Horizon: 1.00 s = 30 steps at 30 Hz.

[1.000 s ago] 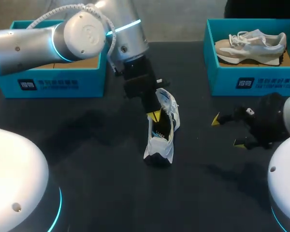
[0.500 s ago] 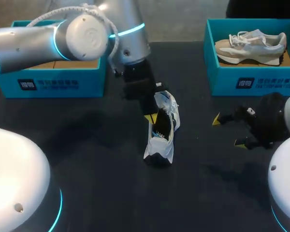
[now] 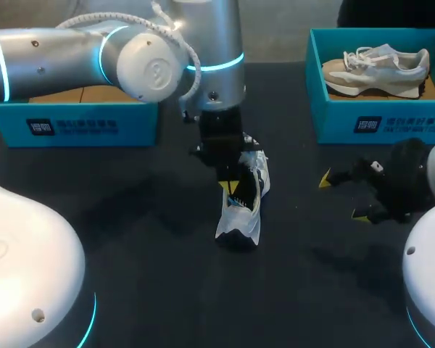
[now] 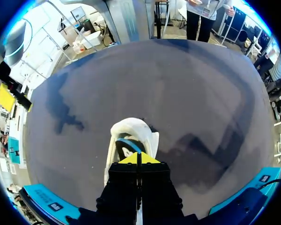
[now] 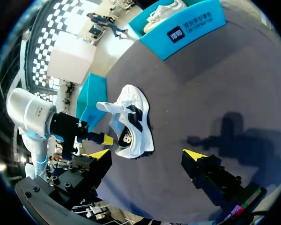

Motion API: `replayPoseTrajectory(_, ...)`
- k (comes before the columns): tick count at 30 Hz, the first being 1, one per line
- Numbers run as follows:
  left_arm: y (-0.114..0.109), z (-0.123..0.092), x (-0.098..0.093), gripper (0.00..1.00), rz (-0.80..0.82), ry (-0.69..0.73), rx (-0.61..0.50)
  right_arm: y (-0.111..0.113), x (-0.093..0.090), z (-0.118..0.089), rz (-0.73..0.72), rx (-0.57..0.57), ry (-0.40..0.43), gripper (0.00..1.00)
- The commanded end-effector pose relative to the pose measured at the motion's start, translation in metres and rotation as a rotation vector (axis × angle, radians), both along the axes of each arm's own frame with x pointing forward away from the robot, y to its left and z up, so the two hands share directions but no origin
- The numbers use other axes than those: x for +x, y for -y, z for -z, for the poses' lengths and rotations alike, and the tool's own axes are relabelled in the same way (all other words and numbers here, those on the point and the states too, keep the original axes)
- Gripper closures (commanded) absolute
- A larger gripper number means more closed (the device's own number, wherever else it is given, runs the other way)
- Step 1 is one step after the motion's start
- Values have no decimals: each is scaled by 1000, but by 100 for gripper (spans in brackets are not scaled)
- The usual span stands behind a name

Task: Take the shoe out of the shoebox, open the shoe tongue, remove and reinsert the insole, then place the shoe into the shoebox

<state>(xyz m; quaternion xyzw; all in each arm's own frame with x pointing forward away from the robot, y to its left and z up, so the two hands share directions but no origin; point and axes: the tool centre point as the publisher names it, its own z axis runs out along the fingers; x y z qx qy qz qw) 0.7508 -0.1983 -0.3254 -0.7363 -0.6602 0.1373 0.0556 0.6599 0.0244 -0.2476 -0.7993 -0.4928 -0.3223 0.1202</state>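
Note:
A white sneaker [image 3: 243, 206] with dark trim stands on the black table [image 3: 152, 275] near the middle, its tongue pulled up. My left gripper [image 3: 232, 187] reaches in from the left, shut, its yellow tips down in the sneaker's opening. In the left wrist view the shut left gripper [image 4: 137, 158] hangs over the sneaker [image 4: 130, 136], whose blue lining shows just ahead of the tips. My right gripper [image 3: 341, 197] stands open to the right of the sneaker, apart from it. In the right wrist view the right gripper [image 5: 147, 154] faces the sneaker [image 5: 131, 123] with nothing between its fingers.
A teal shoebox [image 3: 80, 125] stands at the back left, behind my left arm. A second teal shoebox [image 3: 380, 125] at the back right holds a beige sneaker [image 3: 377, 65]. Bare dark tabletop lies in front of the white sneaker.
My left arm's wrist has swung to the right and its shut tips have gone lower into the sneaker's opening. The sneaker and my right arm have stayed put.

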Motion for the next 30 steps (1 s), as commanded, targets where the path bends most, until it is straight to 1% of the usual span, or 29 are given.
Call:
replayPoseTrajectory(1, 11, 16, 1, 100, 0, 5, 25, -1, -2, -1, 3, -2, 1, 0)
replayPoseTrajectory(5, 14, 25, 6, 100, -3, 7, 41, -1, -2, -1, 3, -2, 1, 0)
replayPoseTrajectory(11, 15, 28, 9, 100, -2, -2, 47, -1, -2, -1, 3, -2, 1, 0)
replayPoseTrajectory(17, 15, 39, 4, 100, 5, -22, 57, -1, -2, -1, 3, -2, 1, 0)
replayPoseTrajectory(25, 15, 53, -8, 100, 11, -47, 68, -1, -2, -1, 3, -2, 1, 0)
replayPoseTrajectory(30, 17, 62, -11, 100, 5, -49, 80, -1, -2, -1, 3, -2, 1, 0)
